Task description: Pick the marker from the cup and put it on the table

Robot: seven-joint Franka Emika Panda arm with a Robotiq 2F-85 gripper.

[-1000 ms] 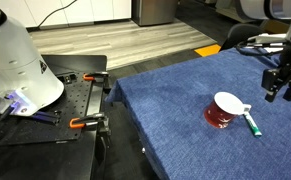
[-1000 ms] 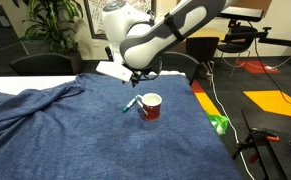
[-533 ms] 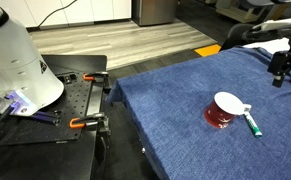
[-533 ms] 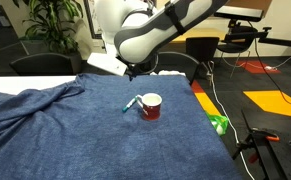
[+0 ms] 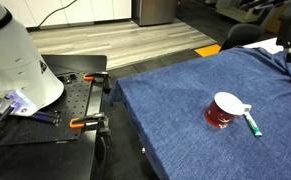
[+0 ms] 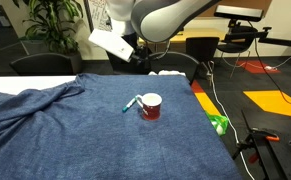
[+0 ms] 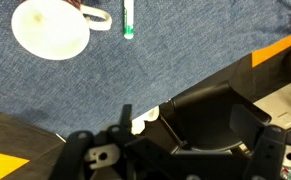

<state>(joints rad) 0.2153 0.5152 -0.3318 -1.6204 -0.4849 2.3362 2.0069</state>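
Note:
The dark red cup [image 5: 223,111] [image 6: 150,106] stands upright on the blue cloth table [image 5: 175,135] [image 6: 75,140]. From above in the wrist view the cup [image 7: 49,28] shows its empty white inside and white handle. The marker [image 5: 253,124] [image 6: 131,103] [image 7: 128,18] lies flat on the cloth just beside the cup, touching nothing else. My gripper [image 5: 289,47] [image 6: 138,57] [image 7: 182,120] hangs high above the table's far edge, well away from both. It is open with nothing between its fingers.
A black metal bench [image 5: 70,105] with orange clamps and a white robot base [image 5: 15,60] stands next to the table. A green object [image 6: 218,124] lies at the cloth's edge. Black office chairs [image 6: 40,62] and a plant stand behind; a black chair [image 7: 215,110] sits under the wrist.
The gripper has risen up and away from the cup and marker and its jaws have opened wide. The marker and cup have not moved.

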